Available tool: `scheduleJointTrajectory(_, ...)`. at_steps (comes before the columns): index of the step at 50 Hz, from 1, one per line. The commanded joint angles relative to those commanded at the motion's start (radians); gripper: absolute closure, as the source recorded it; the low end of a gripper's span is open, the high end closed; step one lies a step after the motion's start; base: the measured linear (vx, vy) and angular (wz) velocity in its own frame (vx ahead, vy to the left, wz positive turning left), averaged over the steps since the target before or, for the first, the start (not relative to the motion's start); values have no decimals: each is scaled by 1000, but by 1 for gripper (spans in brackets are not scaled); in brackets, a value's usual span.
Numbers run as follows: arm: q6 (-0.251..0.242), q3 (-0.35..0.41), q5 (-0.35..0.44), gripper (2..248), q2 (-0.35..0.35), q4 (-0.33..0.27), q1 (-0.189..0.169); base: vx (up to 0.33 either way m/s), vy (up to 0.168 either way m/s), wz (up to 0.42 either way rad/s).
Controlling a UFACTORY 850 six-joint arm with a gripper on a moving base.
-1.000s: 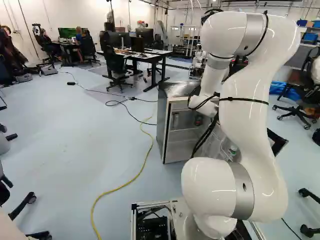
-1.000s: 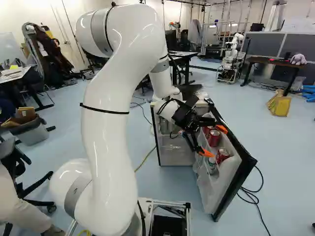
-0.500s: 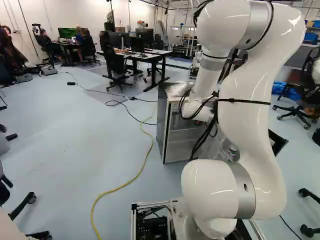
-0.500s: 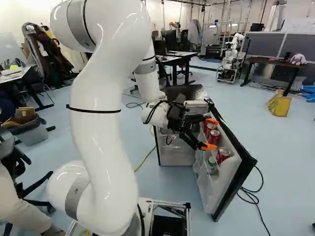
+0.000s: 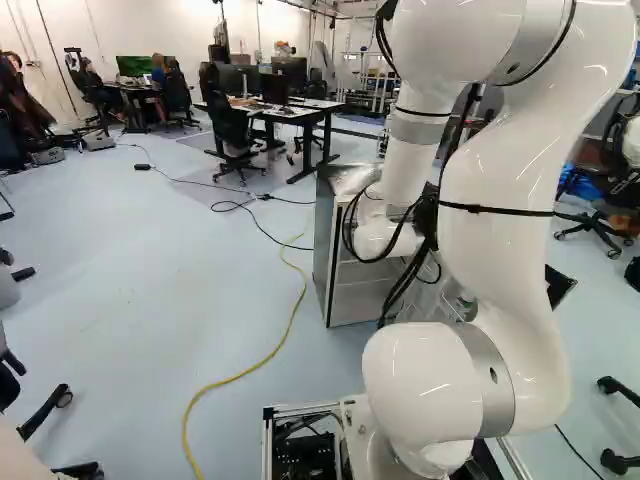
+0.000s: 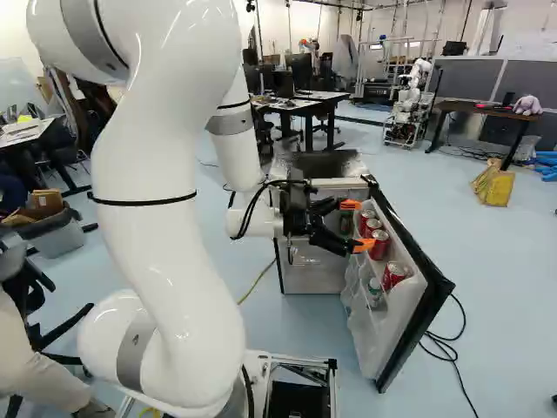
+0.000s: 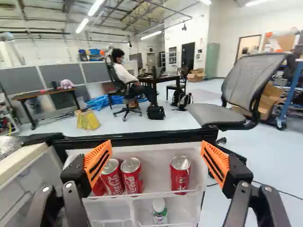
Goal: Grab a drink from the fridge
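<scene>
Gripper [image 7: 157, 163] released: two fingers spread wide, orange pads apart, nothing between them. Fridge door [image 6: 407, 305] stood open, drinks in its inner racks. Key relation: red cans lay ahead of the gripper and a bit below its line, long axes upright, fingers level with each other, one to either side, so a closing pinch would probably meet a can across its width. Only this one arm [image 6: 161, 218] was near.

Upper door rack [image 7: 156, 189]: three cans bunched toward the hinge end, one of them [image 7: 97, 188] partly hidden behind a finger, then the middle one [image 7: 113, 177], then the third [image 7: 132, 175]; a lone can [image 7: 180, 175] stood apart, nearer the door's free-edge corner. Gripper's midline fell in the gap between third can and lone can. Which was wanted: couldn't tell. Lone can looked easier, more finger room; bunched ones could get knocked.

Looks: red sides, white lettering, silvery tops, closed as far as visible. Bottle [image 7: 159, 211] with pale cap and green label sat one rack lower, below that gap. No drink grabbed; likely next, line up on one can and ease in.
</scene>
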Motion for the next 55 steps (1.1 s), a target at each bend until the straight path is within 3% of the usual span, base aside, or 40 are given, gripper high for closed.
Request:
scheduleJointTrajectory(22,0,33,-2,3,20,-232,6,0,0,0)
scheduleJointTrajectory(55,0,16,-48,3,-87,-579,7,0,0,0)
